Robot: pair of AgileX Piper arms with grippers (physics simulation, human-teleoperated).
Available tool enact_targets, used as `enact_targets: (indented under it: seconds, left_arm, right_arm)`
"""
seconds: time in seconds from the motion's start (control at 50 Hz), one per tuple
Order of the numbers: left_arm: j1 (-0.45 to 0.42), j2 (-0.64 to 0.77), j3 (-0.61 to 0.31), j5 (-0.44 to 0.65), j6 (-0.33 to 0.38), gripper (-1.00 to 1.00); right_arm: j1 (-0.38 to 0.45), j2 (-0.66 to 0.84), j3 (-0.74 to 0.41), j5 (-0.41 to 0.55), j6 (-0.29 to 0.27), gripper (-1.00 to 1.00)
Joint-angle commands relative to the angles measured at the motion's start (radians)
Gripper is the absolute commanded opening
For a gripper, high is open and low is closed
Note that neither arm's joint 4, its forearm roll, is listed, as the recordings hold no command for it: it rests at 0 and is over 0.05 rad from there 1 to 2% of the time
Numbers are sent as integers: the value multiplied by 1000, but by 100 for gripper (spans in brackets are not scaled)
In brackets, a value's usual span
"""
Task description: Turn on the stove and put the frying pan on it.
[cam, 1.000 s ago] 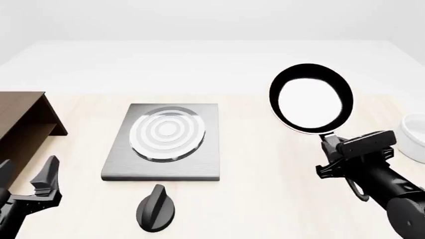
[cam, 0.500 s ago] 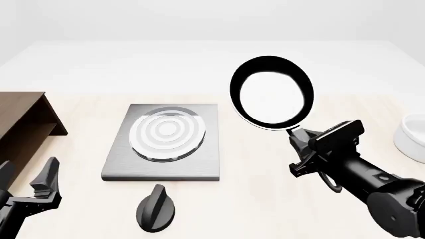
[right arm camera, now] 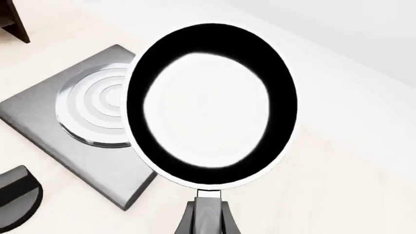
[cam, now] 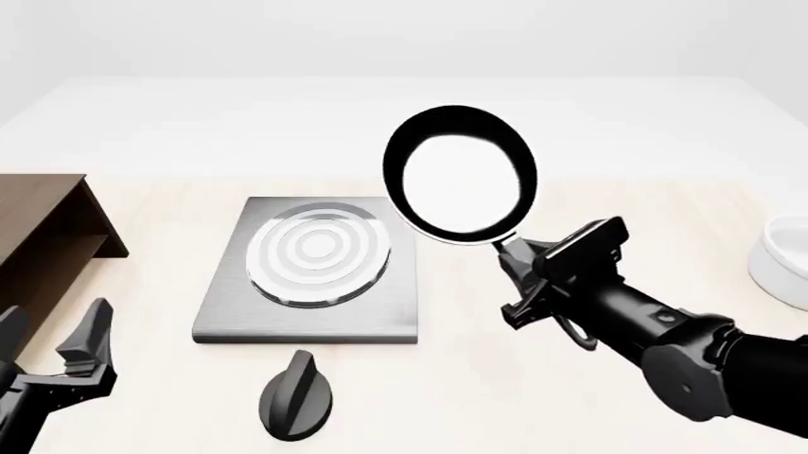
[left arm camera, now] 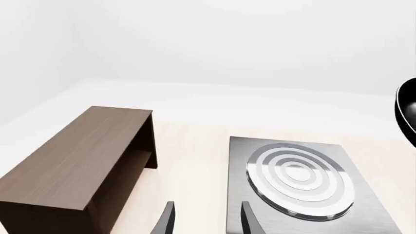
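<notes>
Aloft, frying pan [cam: 461,175] handle nearward.

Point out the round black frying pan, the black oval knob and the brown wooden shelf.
Round black frying pan [cam: 461,180], front view, pale inside.
Black oval knob [cam: 295,396], front view, top ridge.
Brown wooden shelf [left arm camera: 78,161], left wrist view, top board.

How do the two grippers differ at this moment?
The right gripper is shut on the frying pan, gripping its handle, while the left gripper is open and holds nothing. The right gripper is raised above the table with the pan just right of the stove; the left gripper sits low at the near left, by the wooden shelf. Both are black, and neither touches the knob.
</notes>
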Motion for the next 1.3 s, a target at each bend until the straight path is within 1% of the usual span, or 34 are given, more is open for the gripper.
enact_targets:
  seconds: [0.02, 0.2, 0.34, 0.44, 0.56, 0.78, 1.04, 1.16, 1.3]
  left_arm:
    - [-21, -4, 0, -10, -12, 100]
    - [-22, -23, 0, 8, -15, 100]
    - [-29, -38, 0, 24, -14, 100]
    - [-26, -37, 0, 23, -20, 100]
    - [-27, -35, 0, 21, -22, 100]
    - [-26, -25, 0, 11, -28, 100]
    - [-27, -33, 0, 15, -26, 100]
    - [-27, -24, 0, 8, -26, 100]
    - [-29, -48, 0, 33, -27, 100]
  right_arm:
    - [49, 57, -56, -45, 2, -100]
    - [95, 122, -84, -71, 2, -100]
    - [117, 174, -148, -60, 7, -100]
    - [139, 228, -189, -68, -3, -100]
    - [151, 250, -223, -58, 1, -100]
    - [180, 296, -243, -72, 0, -100]
    - [224, 363, -276, -86, 19, -100]
    - [231, 380, -297, -82, 18, -100]
    - [236, 403, -325, -80, 6, -100]
